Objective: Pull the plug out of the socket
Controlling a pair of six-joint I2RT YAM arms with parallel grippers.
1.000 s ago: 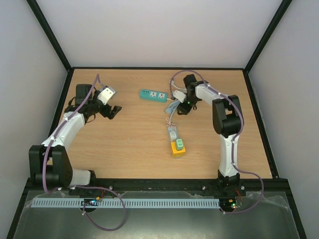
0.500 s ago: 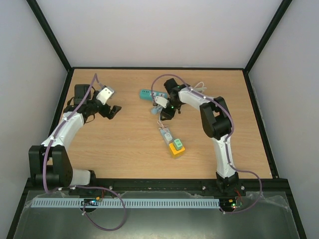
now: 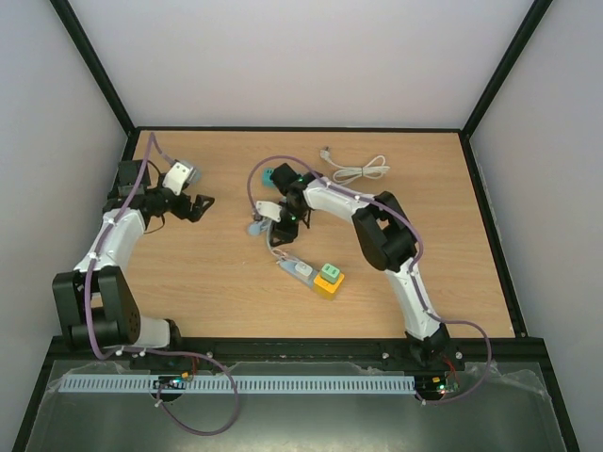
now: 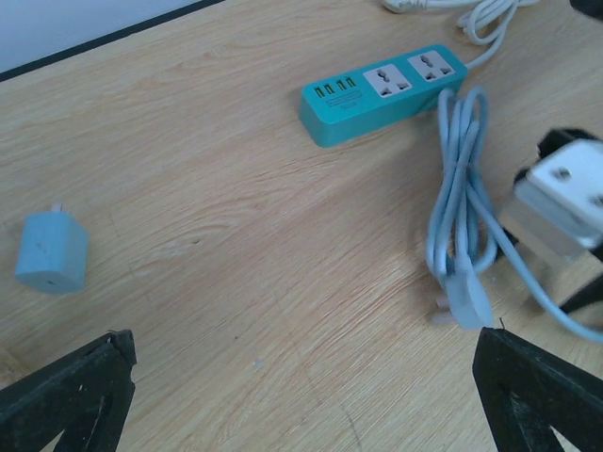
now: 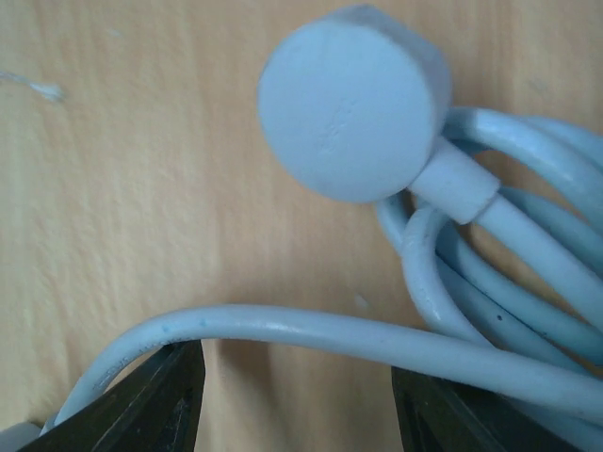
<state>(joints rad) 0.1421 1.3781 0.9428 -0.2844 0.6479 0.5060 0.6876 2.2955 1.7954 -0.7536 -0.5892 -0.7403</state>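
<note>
On the surface [image 3: 217, 282], grey plug [image 4: 462, 303] lying loose at 7 o'clock from the teal power strip [image 4: 382, 94], we see right end effector [image 5: 294, 367] spread wide astride its cable [image 5: 377, 339], swung leftward since a second ago, left end effector [image 4: 303, 337] wide too

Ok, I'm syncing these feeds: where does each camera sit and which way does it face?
Top external: above, behind the bases, looking down; both arms show.
Left wrist: looks across the table at the power strip; left gripper frames the bottom.
Right wrist: close, straight down on the plug; right gripper at the bottom.
Both wrist views share the blue cable.
</note>
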